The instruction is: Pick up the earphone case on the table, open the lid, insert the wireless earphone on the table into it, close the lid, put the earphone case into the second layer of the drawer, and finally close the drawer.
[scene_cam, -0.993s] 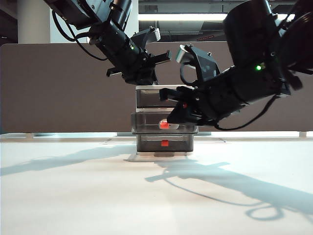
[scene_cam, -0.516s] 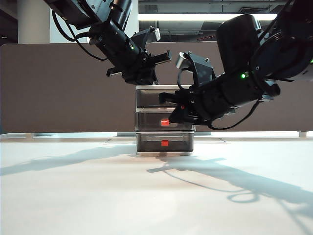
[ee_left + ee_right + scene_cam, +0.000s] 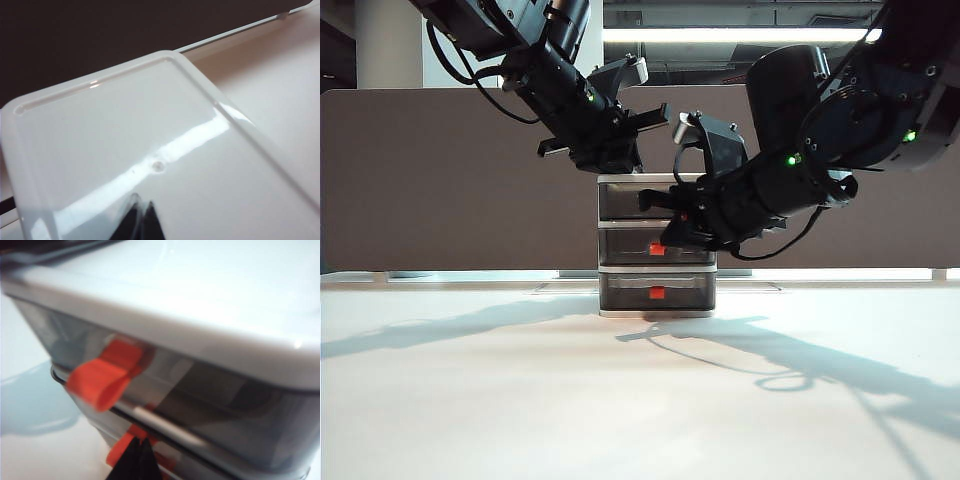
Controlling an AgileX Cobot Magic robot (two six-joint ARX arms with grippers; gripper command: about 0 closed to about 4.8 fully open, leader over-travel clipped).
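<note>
The drawer (image 3: 657, 245) stands on the white worktop (image 3: 520, 400) against the far screen. The left gripper (image 3: 620, 150), its fingers (image 3: 142, 222) pressed together on nothing, hangs just above the unit's glossy white top (image 3: 125, 150). The right gripper (image 3: 672, 235), fingers (image 3: 135, 462) also closed and empty, sits at the front of the second layer of the drawer (image 3: 657, 248), their tips at its red tab (image 3: 127, 450). That drawer lies flush with those above and below it. The earphone case is not visible.
</note>
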